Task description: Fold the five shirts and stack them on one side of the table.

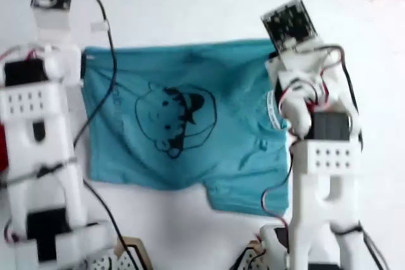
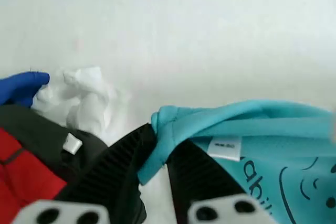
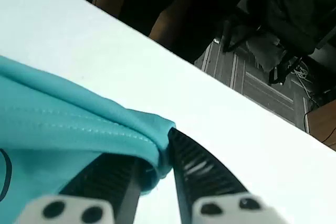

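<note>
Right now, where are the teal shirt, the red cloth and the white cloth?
teal shirt (image 1: 183,124): high view, printed front.
red cloth (image 2: 26,176): left wrist view, flat middle.
white cloth (image 2: 80,96): left wrist view, crumpled middle.

The white table (image 1: 190,14) carries a teal shirt (image 1: 183,124), spread out with its printed side up. Near one corner of the teal shirt lies a small heap: a crumpled white cloth (image 2: 84,95), a blue cloth (image 2: 21,87) touching it, and a black and red garment (image 2: 26,156).
</note>
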Robot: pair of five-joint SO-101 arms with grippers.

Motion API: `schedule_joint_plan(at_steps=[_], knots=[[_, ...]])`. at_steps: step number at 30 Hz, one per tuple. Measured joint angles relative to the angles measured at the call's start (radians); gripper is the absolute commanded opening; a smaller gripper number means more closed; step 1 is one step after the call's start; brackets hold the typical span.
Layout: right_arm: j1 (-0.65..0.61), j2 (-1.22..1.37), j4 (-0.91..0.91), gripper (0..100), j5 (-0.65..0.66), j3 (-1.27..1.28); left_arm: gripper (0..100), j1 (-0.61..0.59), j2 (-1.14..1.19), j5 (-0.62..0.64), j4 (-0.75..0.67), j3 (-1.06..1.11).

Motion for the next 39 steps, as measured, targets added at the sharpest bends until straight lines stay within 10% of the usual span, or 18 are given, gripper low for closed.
schedule_joint_plan(at_steps=[19, 39], knots=[[-0.041, 0.451, 0.184, 1.9, 0.000, -0.175, 3, 0.052, 0.905, -0.009, 0.459, -0.907], [-0.051, 0.388, 0.382, 1.9, 0.000, -0.126, 3, 0.040, 0.667, -0.121, 0.479, -0.514]])
